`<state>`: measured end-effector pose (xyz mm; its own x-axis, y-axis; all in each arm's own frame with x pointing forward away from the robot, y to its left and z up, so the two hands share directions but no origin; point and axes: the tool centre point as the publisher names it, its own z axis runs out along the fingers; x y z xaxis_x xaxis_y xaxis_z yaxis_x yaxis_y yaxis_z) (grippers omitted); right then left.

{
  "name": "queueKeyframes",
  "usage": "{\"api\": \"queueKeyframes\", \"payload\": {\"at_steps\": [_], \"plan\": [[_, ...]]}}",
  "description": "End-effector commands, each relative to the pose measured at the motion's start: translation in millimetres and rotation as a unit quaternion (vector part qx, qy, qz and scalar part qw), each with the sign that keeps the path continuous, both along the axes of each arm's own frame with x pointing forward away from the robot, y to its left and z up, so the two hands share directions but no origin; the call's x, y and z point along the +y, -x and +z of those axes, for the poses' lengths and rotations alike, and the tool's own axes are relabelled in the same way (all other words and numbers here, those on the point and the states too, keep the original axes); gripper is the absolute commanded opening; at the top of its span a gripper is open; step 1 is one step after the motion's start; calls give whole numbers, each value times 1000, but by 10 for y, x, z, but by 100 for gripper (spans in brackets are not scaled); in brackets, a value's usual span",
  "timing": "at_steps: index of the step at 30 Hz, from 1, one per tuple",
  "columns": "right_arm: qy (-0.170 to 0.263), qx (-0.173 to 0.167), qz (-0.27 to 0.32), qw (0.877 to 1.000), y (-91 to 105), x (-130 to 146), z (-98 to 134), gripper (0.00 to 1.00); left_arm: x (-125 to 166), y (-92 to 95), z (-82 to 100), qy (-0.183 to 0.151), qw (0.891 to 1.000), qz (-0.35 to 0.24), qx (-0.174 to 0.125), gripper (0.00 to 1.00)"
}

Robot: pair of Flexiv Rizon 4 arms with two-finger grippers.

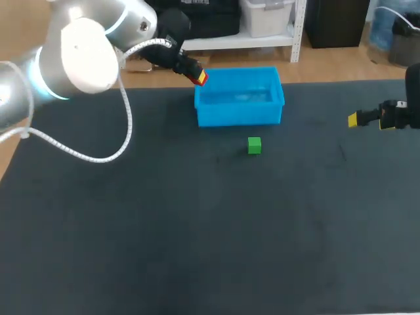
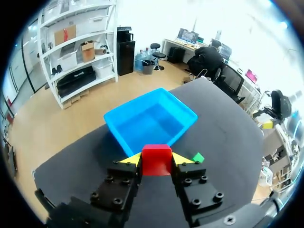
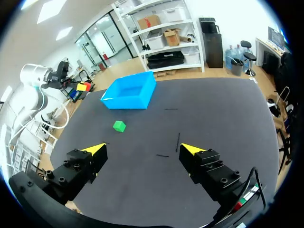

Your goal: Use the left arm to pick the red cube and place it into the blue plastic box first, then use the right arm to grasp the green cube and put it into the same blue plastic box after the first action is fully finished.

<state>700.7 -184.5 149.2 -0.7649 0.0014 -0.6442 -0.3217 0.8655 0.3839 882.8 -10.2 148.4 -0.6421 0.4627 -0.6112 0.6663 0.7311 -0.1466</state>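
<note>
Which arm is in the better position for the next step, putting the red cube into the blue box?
Left. The left gripper is shut on the red cube close to the blue box; the right gripper is open, far off.

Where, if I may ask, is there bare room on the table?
The mat's whole near half, this side of the green cube, is bare, as is the stretch between cube and right gripper. Crowded only at the blue box's left corner, where the left gripper holds the red cube.
</note>
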Motion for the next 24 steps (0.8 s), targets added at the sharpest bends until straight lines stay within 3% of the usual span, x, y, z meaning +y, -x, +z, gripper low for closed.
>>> {"api": "queueKeyframes", "payload": {"at_steps": [1,5,14,24], "plan": [[1,0,0,1000,2,-2,3,100,-235,-379,-89,-13,1000,-11,20,0],[1,0,0,1000,2,-2,3,100,-328,-518,-186,-14,999,-18,26,0],[1,0,0,1000,2,-2,3,100,-451,-631,-364,-27,998,-15,48,0],[1,0,0,1000,2,-2,3,100,-476,-648,-573,-45,996,-13,71,0]]}}
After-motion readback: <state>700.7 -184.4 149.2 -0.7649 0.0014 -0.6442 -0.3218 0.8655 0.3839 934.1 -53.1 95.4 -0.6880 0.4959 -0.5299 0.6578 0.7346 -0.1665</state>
